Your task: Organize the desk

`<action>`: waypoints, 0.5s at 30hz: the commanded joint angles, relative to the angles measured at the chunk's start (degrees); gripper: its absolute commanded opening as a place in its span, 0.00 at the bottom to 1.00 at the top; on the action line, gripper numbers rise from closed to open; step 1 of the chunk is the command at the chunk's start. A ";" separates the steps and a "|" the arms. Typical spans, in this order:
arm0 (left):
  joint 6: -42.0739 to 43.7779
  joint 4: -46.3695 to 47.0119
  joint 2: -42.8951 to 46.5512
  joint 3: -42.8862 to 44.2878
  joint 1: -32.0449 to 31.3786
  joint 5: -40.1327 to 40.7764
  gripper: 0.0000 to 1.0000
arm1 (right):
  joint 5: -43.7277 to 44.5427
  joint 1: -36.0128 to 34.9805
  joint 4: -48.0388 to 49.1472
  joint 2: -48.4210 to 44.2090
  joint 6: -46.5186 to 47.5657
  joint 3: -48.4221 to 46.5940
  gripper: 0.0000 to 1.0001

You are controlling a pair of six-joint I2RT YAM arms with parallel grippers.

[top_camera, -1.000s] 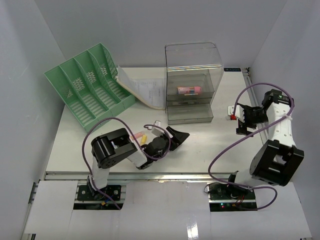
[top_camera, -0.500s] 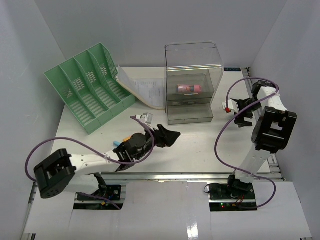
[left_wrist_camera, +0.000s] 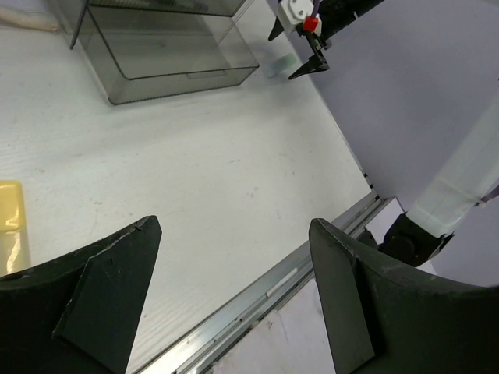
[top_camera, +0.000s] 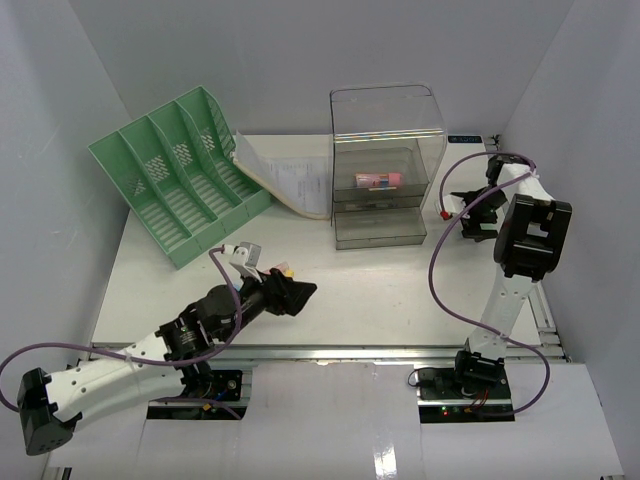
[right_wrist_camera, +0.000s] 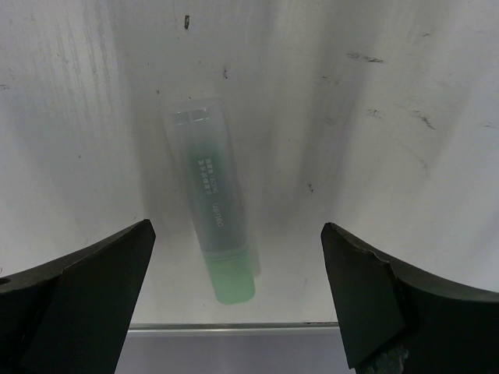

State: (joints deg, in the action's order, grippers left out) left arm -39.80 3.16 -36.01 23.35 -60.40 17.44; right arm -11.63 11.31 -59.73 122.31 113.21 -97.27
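The white desk [top_camera: 400, 285] carries a green highlighter [right_wrist_camera: 212, 234] lying flat by the far right wall. My right gripper [right_wrist_camera: 236, 227] hovers over it, open, jaws standing either side without touching. In the top view that gripper [top_camera: 465, 212] hangs right of the clear drawers and covers the highlighter. My left gripper [top_camera: 290, 293] is raised over the front middle of the desk, open and empty. In its wrist view [left_wrist_camera: 234, 226] only bare desk [left_wrist_camera: 195, 156] and the front rail lie between the fingers. A yellow highlighter [left_wrist_camera: 11, 222] lies just left of it.
A clear drawer unit [top_camera: 385, 165] stands at the back centre with a pink item [top_camera: 377, 180] in its upper drawer. A green file organizer [top_camera: 180, 170] lies tilted at back left, papers [top_camera: 290, 180] beside it. Walls close in on the left, right and back.
The left arm has unfolded and risen, its gripper shifting left. The right gripper has moved back toward the far right wall. Both jaws have opened slightly wider.
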 commanded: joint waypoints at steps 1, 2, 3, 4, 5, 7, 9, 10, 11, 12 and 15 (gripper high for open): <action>-1.37 -9.29 3.98 -1.12 0.11 0.75 0.90 | 3.04 -0.71 -0.30 0.69 9.66 1.23 0.91; -1.54 -9.67 4.25 -1.20 0.11 0.75 0.90 | 3.49 -0.87 -0.30 0.84 9.66 1.65 0.89; -1.69 -10.15 4.54 -1.20 0.11 0.75 0.90 | 3.68 -0.96 -0.30 0.94 9.66 1.70 0.87; -1.76 -10.67 4.74 -1.12 0.11 0.73 0.90 | 3.95 -1.08 -0.33 1.02 9.66 1.68 0.85; -1.71 -11.24 4.79 -0.93 0.11 0.68 0.90 | 4.33 -1.22 -0.43 1.07 9.66 1.54 0.83; -1.72 -12.08 5.02 -0.85 0.11 0.51 0.90 | 5.37 -1.59 -0.39 1.06 9.69 1.65 0.76; -2.20 -12.73 6.02 -1.02 0.11 0.31 0.91 | 6.17 -1.99 -0.39 1.00 9.49 1.73 0.68; -2.28 -13.36 6.45 -1.16 0.11 0.31 0.91 | 6.18 -2.06 -0.46 1.00 9.28 1.67 0.63; -2.60 -13.94 7.07 -1.32 0.11 0.31 0.91 | 6.14 -2.08 -0.52 1.00 9.18 1.69 0.60; -2.98 -14.55 7.78 -1.47 0.11 0.32 0.91 | 6.08 -2.09 -0.58 0.95 9.14 1.77 0.57; -3.85 -16.89 10.42 -1.49 0.11 0.57 0.91 | 5.89 -2.17 -1.00 0.07 9.69 2.55 0.49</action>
State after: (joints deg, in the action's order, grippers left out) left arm -42.23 -9.69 -28.87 22.37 -60.40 17.58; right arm -6.71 9.36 -59.36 123.26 113.40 -95.96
